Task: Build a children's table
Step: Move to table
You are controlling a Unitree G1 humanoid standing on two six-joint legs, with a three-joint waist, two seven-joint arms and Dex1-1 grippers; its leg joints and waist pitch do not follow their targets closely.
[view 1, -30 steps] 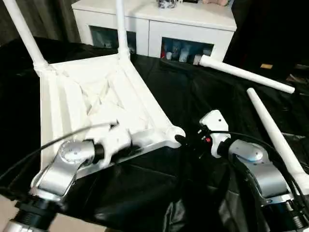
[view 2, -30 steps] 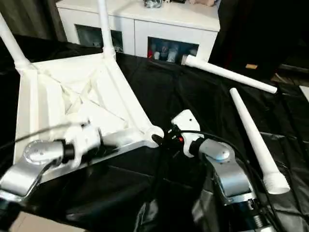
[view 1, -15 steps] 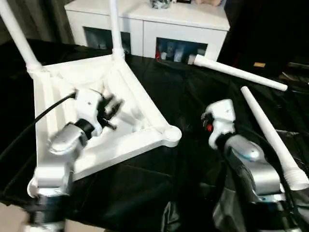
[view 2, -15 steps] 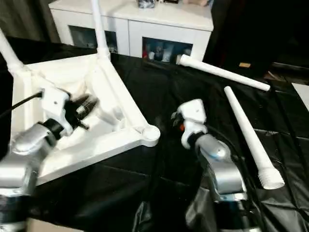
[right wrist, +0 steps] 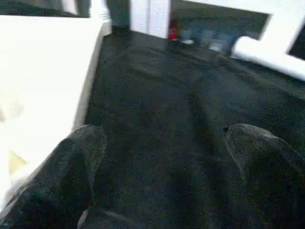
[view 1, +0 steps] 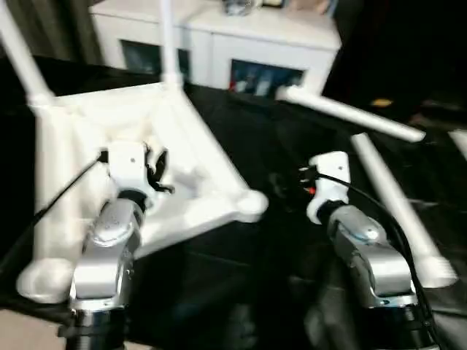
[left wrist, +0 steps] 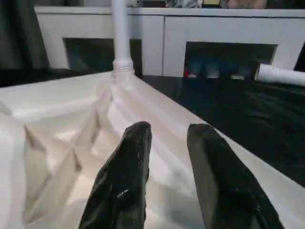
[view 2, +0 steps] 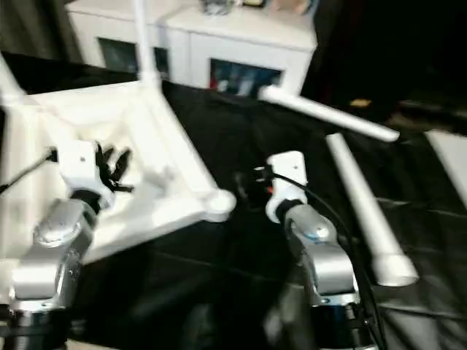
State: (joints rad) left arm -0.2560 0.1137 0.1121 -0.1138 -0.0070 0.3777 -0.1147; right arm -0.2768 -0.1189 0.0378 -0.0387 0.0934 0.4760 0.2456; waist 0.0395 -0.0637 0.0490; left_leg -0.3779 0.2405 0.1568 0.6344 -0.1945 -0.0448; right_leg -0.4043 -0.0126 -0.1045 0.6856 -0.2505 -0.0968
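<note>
Smooth white plastic tabletop [view 1: 87, 131] and legs [view 1: 390, 204], glossy black sheeting [view 1: 255, 284], brushed silver forearms [view 1: 372, 255].

no readable text, labels or numbers

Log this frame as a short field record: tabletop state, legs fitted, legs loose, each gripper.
tabletop: white ribbed plastic tabletop upside down on black cloth
legs fitted: two upright white legs, at far corners
legs loose: two white tapered legs lying on the cloth, right side
left gripper: open, above ribbed underside, holding nothing
right gripper: open, over cloth, empty
</note>
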